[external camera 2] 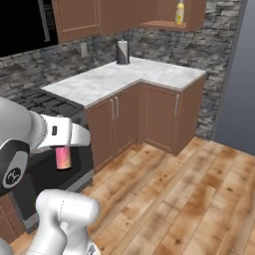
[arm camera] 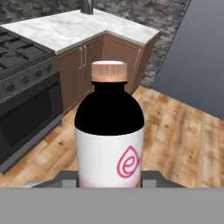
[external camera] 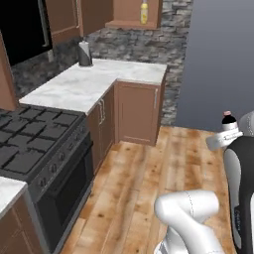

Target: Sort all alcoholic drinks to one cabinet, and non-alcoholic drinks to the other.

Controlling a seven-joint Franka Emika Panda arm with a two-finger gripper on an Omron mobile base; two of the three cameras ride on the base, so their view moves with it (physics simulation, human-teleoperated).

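Claw [arm camera: 109, 183] clamped on slim pink black-shouldered bottle [arm camera: 109, 131], over open wooden floor [external camera: 144, 183], marble surface [external camera: 89, 82] far left.

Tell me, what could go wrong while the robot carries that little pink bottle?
1. The pincer grips the small pink bottle with the black shoulder in mid-air over the wooden plank floor; a slip would probably drop it there.
2. The slim yellow juice bottle already stands in the open brown wall cabinet, so the pink one might knock it when set beside it.
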